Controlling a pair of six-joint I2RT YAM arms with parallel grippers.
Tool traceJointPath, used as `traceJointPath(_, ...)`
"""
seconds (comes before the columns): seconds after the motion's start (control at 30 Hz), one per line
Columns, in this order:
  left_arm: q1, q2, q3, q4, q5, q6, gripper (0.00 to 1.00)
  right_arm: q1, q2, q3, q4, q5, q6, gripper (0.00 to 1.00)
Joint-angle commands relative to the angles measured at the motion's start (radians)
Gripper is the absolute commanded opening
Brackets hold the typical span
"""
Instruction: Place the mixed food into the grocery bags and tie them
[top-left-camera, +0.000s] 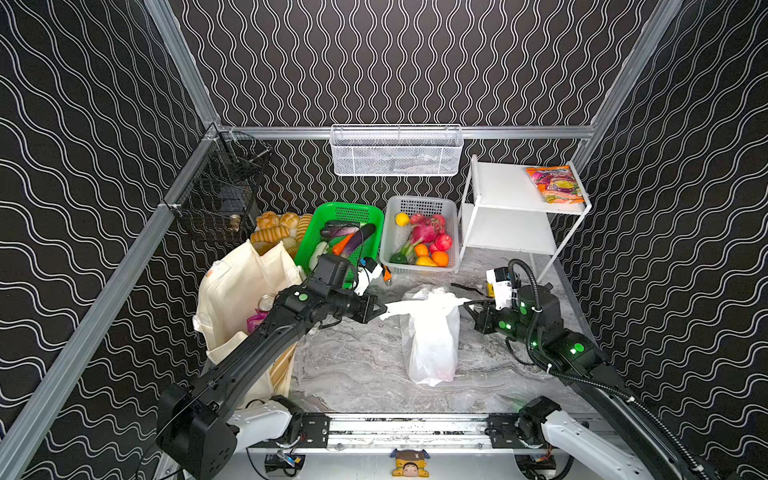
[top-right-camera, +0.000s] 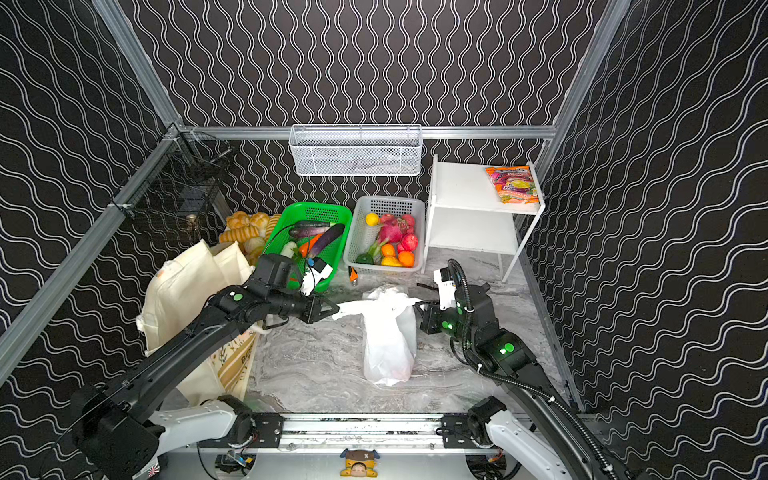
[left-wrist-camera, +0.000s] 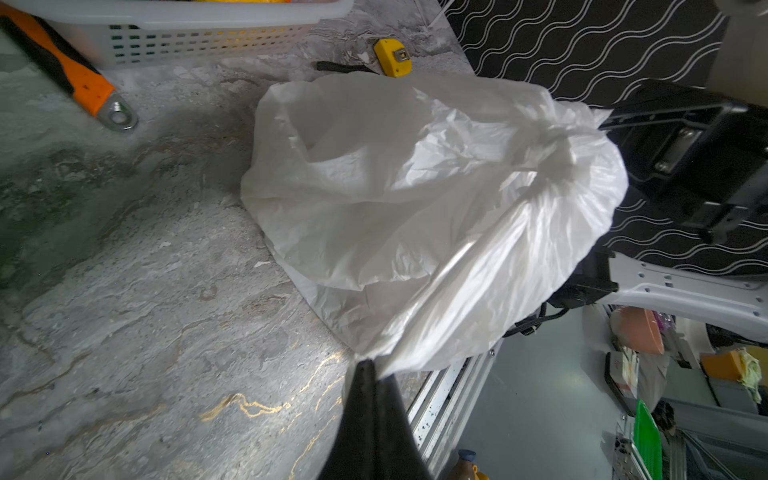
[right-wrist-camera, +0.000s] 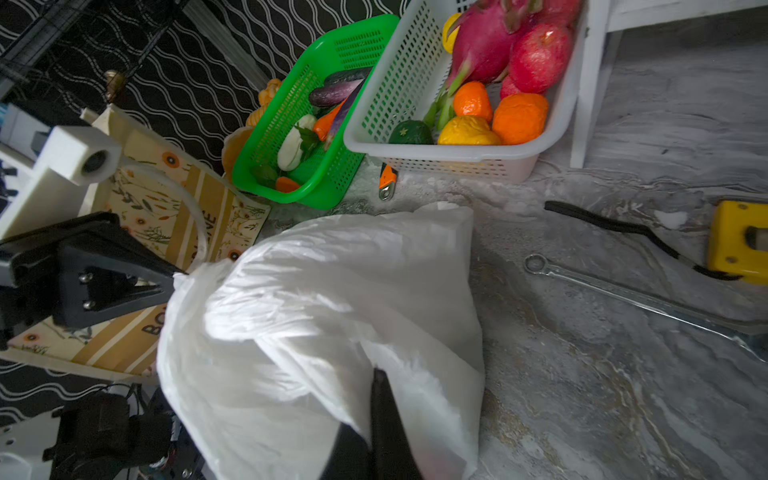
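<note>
While tying off white plastic carrier bag (top-left-camera: 432, 345), standing upright mid table (top-left-camera: 353, 374), pinching one loop handle (top-left-camera: 401, 309) tight in left gripper (top-left-camera: 380, 309) and stretching it out flat toward cream tote (top-left-camera: 237, 286). Clamping other handle (top-left-camera: 459, 300) in right gripper (top-left-camera: 467, 305) on the opposite side, fully closed on the plastic. Confirming both pinches in wrist views, with black fingertips (left-wrist-camera: 365, 382) biting into film. Pulling handles apart across bag mouth, so probably cinching a knot. Not seeing the knot itself clearly, possibly a gathered twist near right gripper in left wrist view. Sitting already inside tote: red drink can (top-left-camera: 266, 301) and purple snack packet (top-left-camera: 257, 321). Not seeing through white film, so not telling what is inside.

Doing this step well:
- pulling both ends evenly and level, not lifting bag off table
- easing tension before thin film tears or slips out of the pinch
- avoiding dragging bag toward wrench (right-wrist-camera: 623, 291) or white basket (top-left-camera: 419, 232)
- checking knot is snug before letting go of either end
</note>
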Motion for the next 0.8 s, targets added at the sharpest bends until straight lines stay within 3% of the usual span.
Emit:
traceJointPath(0.0, 0.001, -0.005, -0.011, -0.084, -0.177, -0.009, 0.00, -0.014, 0.002, -0.005, -0.052, 0.184, 0.070, 0.00)
traceJointPath(0.1, 0.013, -0.009, -0.045, -0.123, -0.257, -0.029, 0.00, -0.085, 0.032, -0.033, -0.081, 0.175, 0.099, 0.00)
traceJointPath(0.23, 0.021, -0.021, -0.102, -0.138, -0.317, -0.051, 0.00, -0.202, 0.035, -0.091, -0.056, 0.082, 0.130, 0.00)
traceJointPath(0.3, 0.021, -0.029, -0.119, -0.112, -0.276, -0.051, 0.00, -0.223, 0.012, -0.105, -0.003, -0.012, 0.146, 0.00)
traceJointPath(0.37, 0.021, -0.039, -0.131, -0.062, -0.184, -0.041, 0.00, -0.224, -0.014, -0.119, 0.085, -0.186, 0.162, 0.00)
traceJointPath(0.4, 0.022, -0.042, -0.136, -0.034, -0.140, -0.043, 0.00, -0.223, -0.026, -0.134, 0.140, -0.271, 0.189, 0.07)
traceJointPath(0.43, 0.021, -0.045, -0.142, -0.010, -0.102, -0.046, 0.00, -0.224, -0.036, -0.151, 0.188, -0.345, 0.217, 0.21)
traceJointPath(0.53, 0.022, -0.042, -0.145, 0.021, -0.056, -0.054, 0.00, -0.223, -0.069, -0.174, 0.226, -0.408, 0.285, 0.47)
traceJointPath(0.63, 0.022, -0.034, -0.139, 0.026, -0.039, -0.053, 0.00, -0.223, -0.108, -0.232, 0.311, -0.448, 0.378, 0.61)
traceJointPath(0.77, 0.022, -0.023, -0.129, 0.026, -0.023, -0.046, 0.00, -0.221, -0.131, -0.321, 0.493, -0.496, 0.520, 0.67)
